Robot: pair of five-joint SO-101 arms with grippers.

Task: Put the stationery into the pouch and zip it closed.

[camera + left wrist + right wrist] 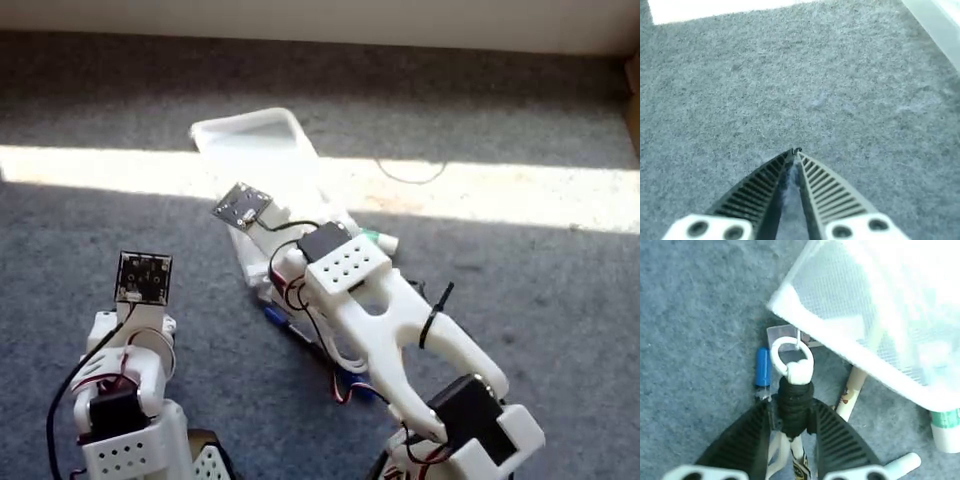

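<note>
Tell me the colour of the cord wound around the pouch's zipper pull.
Black; the cord shows best in the right wrist view, next to the white ring.

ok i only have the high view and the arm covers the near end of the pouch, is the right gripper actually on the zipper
Observer: Yes. In the right wrist view the right gripper is shut on the zipper pull, a black-wrapped tab with a white ring.
Operator: any stationery out that i can't see
Observer: A cream pen sticks out past the edge of the pouch onto the carpet. I cannot tell whether its other end is inside or underneath.
Operator: and the left gripper
Observer: The left wrist view shows the left gripper shut and holding nothing, over bare carpet.
</note>
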